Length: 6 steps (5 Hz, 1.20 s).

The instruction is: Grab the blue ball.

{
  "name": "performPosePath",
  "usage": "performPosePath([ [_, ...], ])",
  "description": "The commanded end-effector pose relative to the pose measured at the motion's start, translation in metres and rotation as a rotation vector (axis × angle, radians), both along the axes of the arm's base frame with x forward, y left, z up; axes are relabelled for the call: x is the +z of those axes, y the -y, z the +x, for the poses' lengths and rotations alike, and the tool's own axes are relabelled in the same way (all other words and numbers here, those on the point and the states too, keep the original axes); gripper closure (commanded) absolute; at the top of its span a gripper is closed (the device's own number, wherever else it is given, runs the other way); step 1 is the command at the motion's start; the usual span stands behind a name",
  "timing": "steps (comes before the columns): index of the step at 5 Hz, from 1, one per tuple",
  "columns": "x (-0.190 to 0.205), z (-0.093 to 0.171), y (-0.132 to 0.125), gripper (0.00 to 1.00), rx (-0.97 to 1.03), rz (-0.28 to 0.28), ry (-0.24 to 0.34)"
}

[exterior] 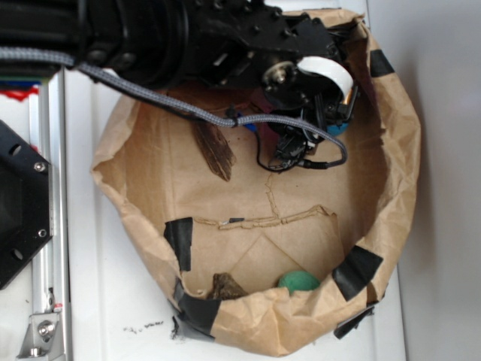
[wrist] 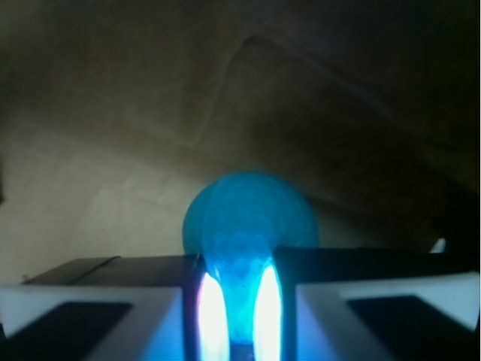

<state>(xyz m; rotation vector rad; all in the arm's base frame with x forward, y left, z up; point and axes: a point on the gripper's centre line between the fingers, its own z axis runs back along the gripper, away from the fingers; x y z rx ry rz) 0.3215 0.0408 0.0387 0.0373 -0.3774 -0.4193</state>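
The blue ball (wrist: 252,226) sits between the tool (wrist: 239,316) fingers (wrist: 135,316) — its lower part pinched in the gap. Behind it lies creased brown paper (wrist: 150,113) — dim.

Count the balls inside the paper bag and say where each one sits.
2. The blue ball is between the tool's fingers near the bag's far wall, mostly hidden under the arm in the exterior view. The green ball lies by the near rim. Others may be hidden.
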Motion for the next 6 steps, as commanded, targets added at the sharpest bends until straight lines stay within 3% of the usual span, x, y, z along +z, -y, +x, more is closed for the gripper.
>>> performPosePath([
  [1, 0.093, -0.031, 0.026, 1.0, 0.016, -0.157, 0.074],
  [2, 0.116, -0.051, 0.04, 1.0, 0.057, -0.179, 0.025],
  [3, 0.119, -0.058, 0.043, 1.0, 0.161, -0.18, -0.122],
  [4, 0.116, -0.062, 0.04, 1.0, 0.285, -0.189, -0.32],
  [5, 0.12, -0.066, 0.04, 1.0, 0.293, -0.207, -0.381],
  [6, 0.124, -0.067, 0.042, 1.0, 0.265, -0.211, -0.33],
])
